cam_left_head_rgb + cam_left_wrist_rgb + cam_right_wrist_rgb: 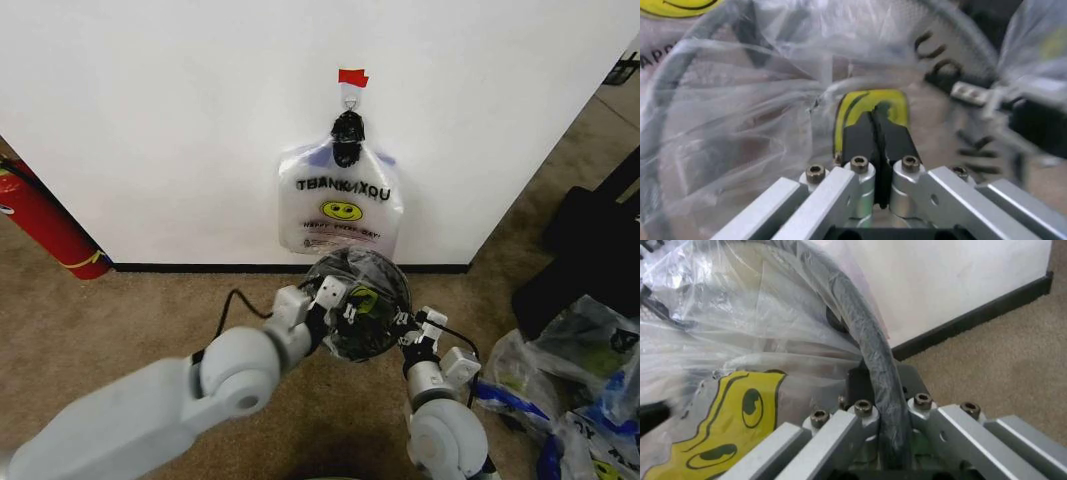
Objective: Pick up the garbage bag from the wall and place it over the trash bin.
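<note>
Head view: a garbage bag (340, 210) was seen hung on the wall (180, 120); another was draped over the trash bin (362, 305), pinched there by the left gripper (348, 305) and right gripper (402, 322), both clenched.

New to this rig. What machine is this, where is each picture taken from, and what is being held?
This is a wheeled robot with two arms. The head view looks down from its head; each wrist view looks along one arm's gripper. On the carpet by the wall stands the trash bin, with the garbage bag draped over it. The left gripper is shut on that plastic. The right gripper sits at the bin's rim. A second printed bag hangs from the hook under the red tape.
</note>
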{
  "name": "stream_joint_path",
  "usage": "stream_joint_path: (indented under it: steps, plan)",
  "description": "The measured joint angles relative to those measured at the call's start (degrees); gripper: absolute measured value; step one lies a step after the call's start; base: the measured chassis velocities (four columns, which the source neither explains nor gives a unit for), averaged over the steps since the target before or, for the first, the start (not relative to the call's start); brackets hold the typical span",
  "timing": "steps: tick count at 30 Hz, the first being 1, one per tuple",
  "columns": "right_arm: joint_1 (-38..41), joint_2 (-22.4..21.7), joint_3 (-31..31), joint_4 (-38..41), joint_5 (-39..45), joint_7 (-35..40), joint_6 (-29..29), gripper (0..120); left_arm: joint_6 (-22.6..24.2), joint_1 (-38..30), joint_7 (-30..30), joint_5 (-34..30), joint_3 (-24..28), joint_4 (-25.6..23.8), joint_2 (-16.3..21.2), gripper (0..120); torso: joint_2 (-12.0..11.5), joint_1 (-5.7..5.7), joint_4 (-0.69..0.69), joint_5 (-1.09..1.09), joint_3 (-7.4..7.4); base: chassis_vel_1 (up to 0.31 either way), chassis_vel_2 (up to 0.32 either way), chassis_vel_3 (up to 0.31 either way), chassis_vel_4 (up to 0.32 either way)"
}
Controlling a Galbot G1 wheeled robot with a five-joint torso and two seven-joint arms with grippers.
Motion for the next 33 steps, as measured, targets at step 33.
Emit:
stream_joint_path:
  steps: [33]
  plan:
    - [-0.68,-3.37,2.17,1.51,-0.10,-0.97,0.75,0,4.82,-11.85,-8.57,-2.57,15.36,27.65,-19.32,0,0.00,0.00,0.00,0.01,-0.01,0.000,0.000,0.000,0.000]
